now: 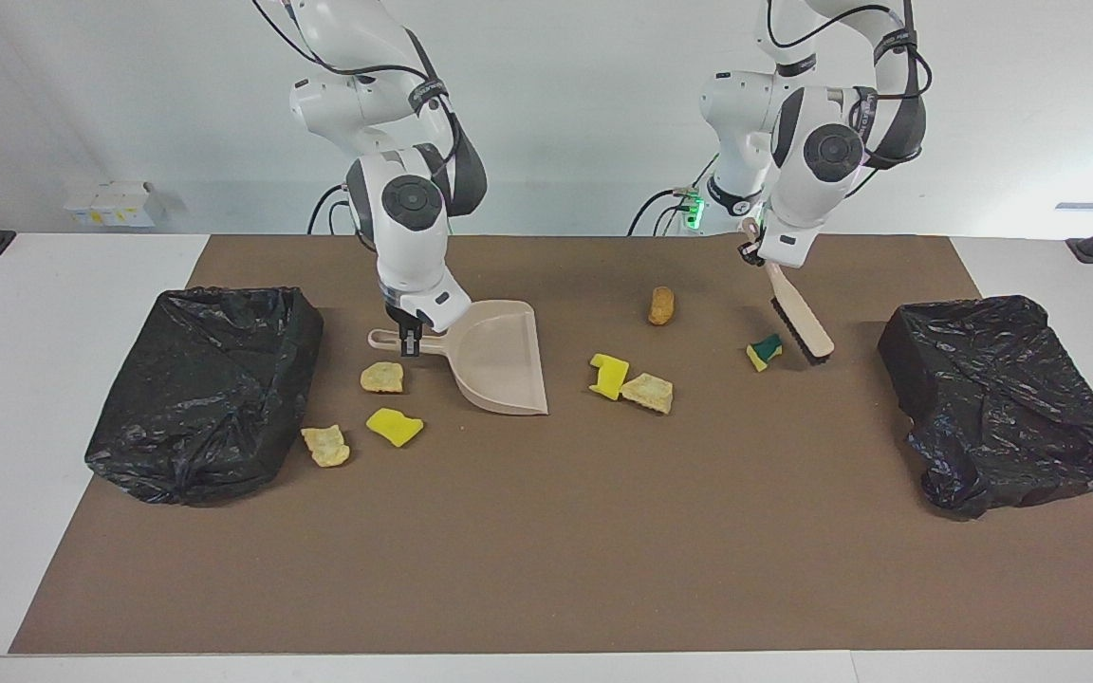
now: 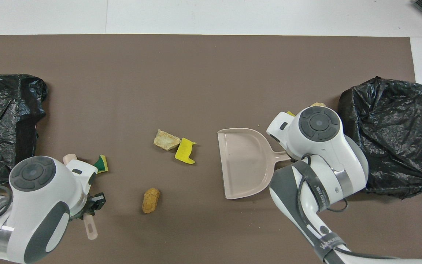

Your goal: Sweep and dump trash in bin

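Right pincer (image 1: pixel 411 338) grips dustpan (image 1: pixel 499 357); brush (image 1: pixel 801 323) is near yellow-green scrap (image 1: pixel 764 351).

Both arms are bent downward at the wrists.
The right end effector (image 1: pixel 411 340) is closed; the left end effector (image 1: pixel 753 249) is closed and held at about the same height.

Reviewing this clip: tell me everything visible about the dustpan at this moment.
The dustpan is pale beige, plastic-looking, with a wide flat scoop, raised side walls and a short handle ending in a hanging loop. It rests on the brown mat, its pan empty, its open mouth toward the left arm's end of the table. The right gripper is shut on its handle. A tan chunk and the nearest bin lie close by, not touching it.
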Available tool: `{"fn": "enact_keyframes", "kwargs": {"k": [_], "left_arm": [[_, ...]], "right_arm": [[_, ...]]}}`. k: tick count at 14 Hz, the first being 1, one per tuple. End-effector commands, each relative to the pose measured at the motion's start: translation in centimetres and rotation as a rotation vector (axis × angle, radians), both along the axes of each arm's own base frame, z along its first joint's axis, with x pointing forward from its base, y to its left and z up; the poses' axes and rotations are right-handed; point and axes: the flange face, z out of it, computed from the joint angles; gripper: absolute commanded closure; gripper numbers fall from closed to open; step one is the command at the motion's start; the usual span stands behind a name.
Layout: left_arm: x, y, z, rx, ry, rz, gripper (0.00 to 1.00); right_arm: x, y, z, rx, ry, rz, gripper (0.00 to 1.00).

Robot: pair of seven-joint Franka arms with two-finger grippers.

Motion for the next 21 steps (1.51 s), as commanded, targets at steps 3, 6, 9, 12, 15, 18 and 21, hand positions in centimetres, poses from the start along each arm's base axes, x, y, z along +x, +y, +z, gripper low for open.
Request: {"fn": "enact_keyframes", "kwargs": {"k": [3,6,9,12,15,18,21], "left_arm": [[-0.1,-10.1,-2.6,-0.078,-0.105,0.066,1.00],[1.5,-15.0,-1.2,-0.154,-0.097,0.122,1.00],[-0.2,-19.7,0.7,-0.201,-0.101,0.127,1.00],[-1.6,-23.4,3.7,-0.162,-0.068,0.156,1.00],[-2.8,-22.5,6.8,-0.113,-0.008,0.157,1.00],[-4.7,-20.3,6.4,-0.036,0.057,0.200,1.00],[-8.0,-17.7,4.9,0.019,0.078,0.260,1.00]], "right_arm": [[-1.1,0.5,0.2,-0.002,-0.016,0.003,1.00],[-1.1,0.6,0.2,-0.003,-0.015,0.004,1.00],[-1.1,0.4,0.2,-0.003,-0.015,0.001,1.00],[-1.1,0.5,0.2,-0.002,-0.016,0.003,1.00],[-1.1,0.5,0.2,-0.003,-0.016,0.002,1.00],[-1.1,0.5,0.2,-0.003,-0.016,0.002,1.00],[-1.1,0.5,0.2,-0.004,-0.019,-0.010,1.00]]}}
